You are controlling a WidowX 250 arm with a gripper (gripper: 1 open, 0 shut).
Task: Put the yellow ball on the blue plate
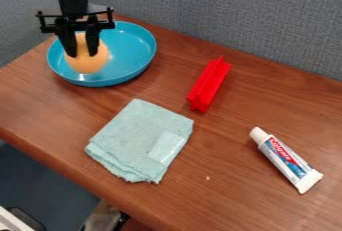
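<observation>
Ball [88, 59] sits between closed jaws inside blue plate [131, 63].

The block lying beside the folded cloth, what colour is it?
Bright red. The block shows clearly in the camera view, just right of the cloth.
</observation>
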